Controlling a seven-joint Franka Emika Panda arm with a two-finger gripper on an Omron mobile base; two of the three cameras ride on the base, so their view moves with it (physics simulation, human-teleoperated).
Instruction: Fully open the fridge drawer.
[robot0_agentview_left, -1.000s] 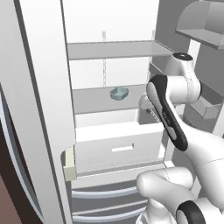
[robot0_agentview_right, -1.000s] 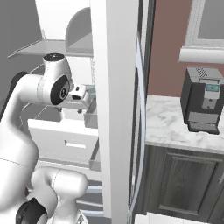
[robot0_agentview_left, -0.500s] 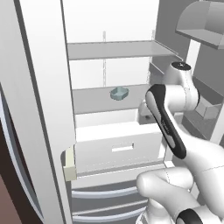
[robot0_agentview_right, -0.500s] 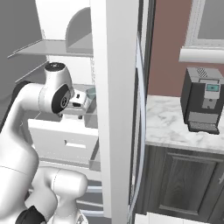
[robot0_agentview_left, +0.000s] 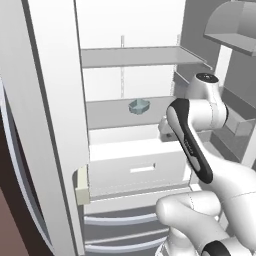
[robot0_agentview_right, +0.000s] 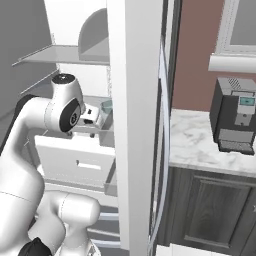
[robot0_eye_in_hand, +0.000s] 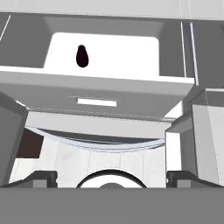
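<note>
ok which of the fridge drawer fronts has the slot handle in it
The flat white box drawer, directly under the shelf holding the small teal bowl. The fronts below it are curved, grey-edged and show no slot.

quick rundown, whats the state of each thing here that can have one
wide white box-shaped fridge drawer: pulled partly out, its top open in the hand view, a small dark object lying inside
two-finger gripper: open, holding nothing, apart from the drawer
white fridge door: swung open
small teal bowl: upright on the grey shelf above the drawer
black coffee machine: standing on the marble counter
</note>
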